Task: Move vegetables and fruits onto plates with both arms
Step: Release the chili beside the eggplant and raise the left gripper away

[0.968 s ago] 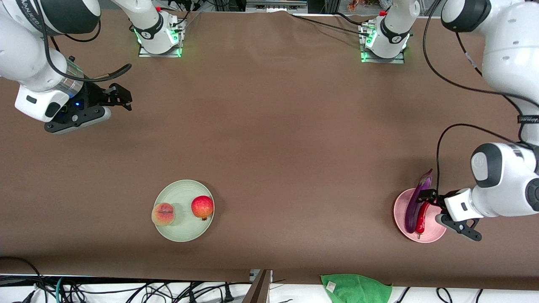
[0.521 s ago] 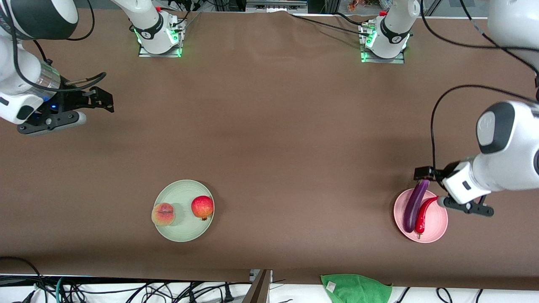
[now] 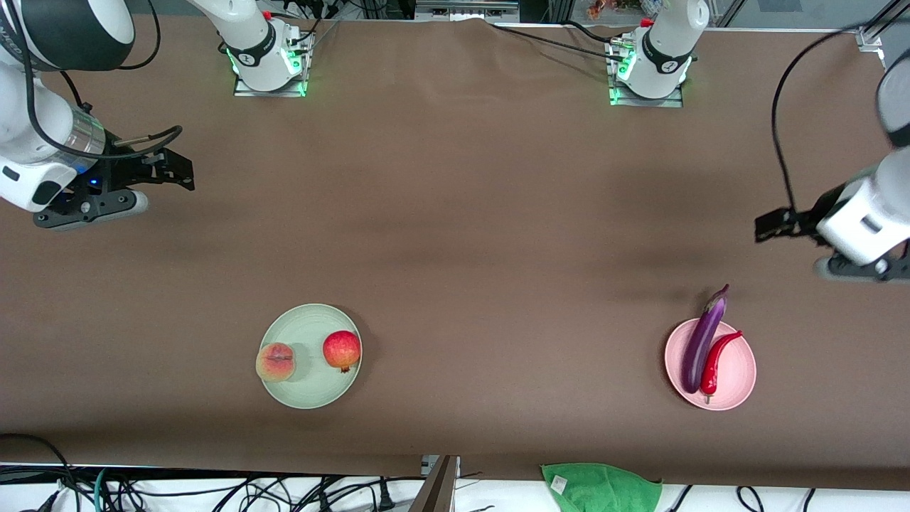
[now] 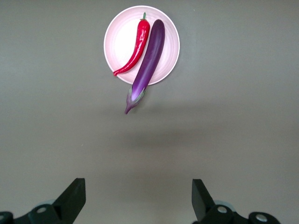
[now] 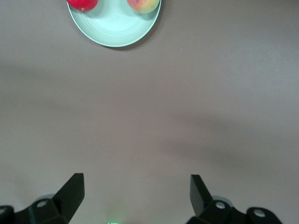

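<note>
By the look of things, the job was as good as finished. The peach and the pomegranate both sat on the mint green plate, toward the right arm's end of the tabletop, the peach at the plate's edge and the pomegranate just beside it, with a small gap between them. The pink plate, toward the left arm's end, carried the eggplant and the chili pepper lying side by side and touching; the eggplant's pale stem end overhung the rim on the side farther from the front camera, while the rest of it rested on the plate. No fruit or vegetable lay loose on the brown surface.

The left pincer hung over bare tabletop near the edge of the front view, well apart from the pink plate, its jaws spread wide and holding nothing; its own wrist view showed both fingers parted with the loaded plate between them in the distance. The right pincer hovered over bare tabletop well apart from the green plate, likewise spread and empty.

Judging from this, nothing was left to carry; what remained, if anything, was only for the arms to park. A green cloth lay at the near edge, untouched
</note>
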`<state>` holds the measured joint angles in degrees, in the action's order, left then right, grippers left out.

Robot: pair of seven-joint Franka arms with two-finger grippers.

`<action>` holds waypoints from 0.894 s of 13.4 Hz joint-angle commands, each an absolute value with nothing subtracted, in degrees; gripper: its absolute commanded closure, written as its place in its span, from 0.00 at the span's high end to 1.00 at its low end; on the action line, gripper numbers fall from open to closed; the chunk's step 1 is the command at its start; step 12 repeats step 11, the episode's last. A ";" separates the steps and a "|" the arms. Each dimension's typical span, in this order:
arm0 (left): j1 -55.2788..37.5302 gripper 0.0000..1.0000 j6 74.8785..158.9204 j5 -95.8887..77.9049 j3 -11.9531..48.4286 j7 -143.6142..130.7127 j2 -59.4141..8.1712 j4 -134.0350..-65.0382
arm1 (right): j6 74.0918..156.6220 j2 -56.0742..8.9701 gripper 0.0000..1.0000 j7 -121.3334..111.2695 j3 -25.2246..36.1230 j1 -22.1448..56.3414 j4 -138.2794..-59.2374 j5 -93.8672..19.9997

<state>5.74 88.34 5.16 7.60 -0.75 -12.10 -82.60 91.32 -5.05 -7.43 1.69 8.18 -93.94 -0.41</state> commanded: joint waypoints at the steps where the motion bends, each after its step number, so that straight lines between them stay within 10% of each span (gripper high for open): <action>1: 4.13 1.00 85.79 1.95 4.93 -6.03 -7.75 -85.96 | 90.44 -4.83 1.00 -6.59 1.58 8.35 -94.04 -1.05; 12: 4.04 1.00 83.76 -1.23 5.36 -3.87 -10.02 -83.58 | 94.83 -6.33 1.00 -2.47 2.02 9.23 -93.60 0.09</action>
